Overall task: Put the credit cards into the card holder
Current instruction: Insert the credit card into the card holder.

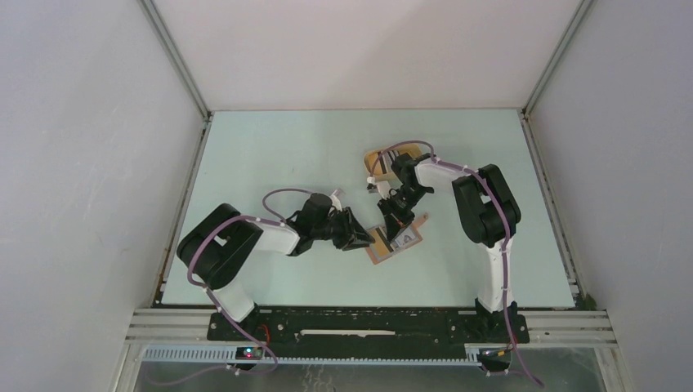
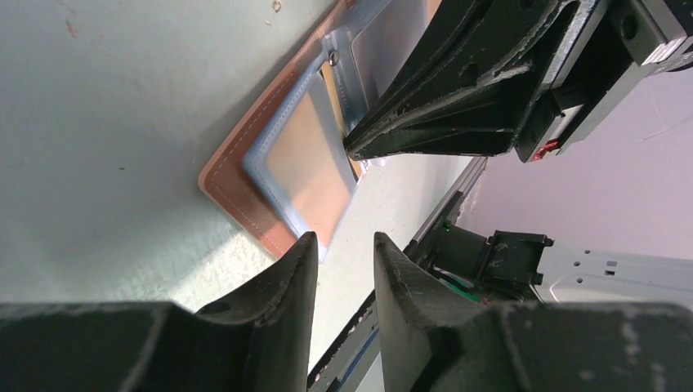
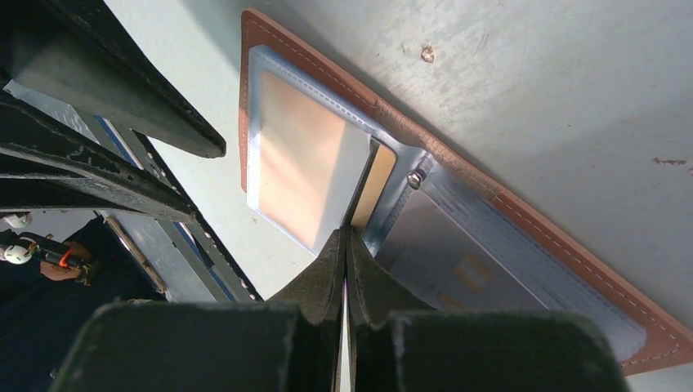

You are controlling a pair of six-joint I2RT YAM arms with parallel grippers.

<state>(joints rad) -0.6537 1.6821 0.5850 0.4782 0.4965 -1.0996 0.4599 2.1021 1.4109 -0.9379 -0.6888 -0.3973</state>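
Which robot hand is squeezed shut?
The right gripper: its two fingers are pressed tight together at the open card holder. The left gripper is different, with a clear gap between its fingers.

A robot lab cell (plain white walls (image 1: pixel 82 163)), aluminium rails (image 1: pixel 163 325), pale table (image 1: pixel 278 155).

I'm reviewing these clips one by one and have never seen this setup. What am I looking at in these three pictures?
Two robot arms are bolted at the near edge of a table. The overhead picture looks down on both; the other two come from cameras on each wrist, so the dark prongs at the bottom are that arm's own fingers. An opened brown card holder lies between the arms; a yellow tray sits farther back. The left gripper is open and empty beside the holder. The right gripper is shut over its middle, apparently pressing on a credit card with its tips.
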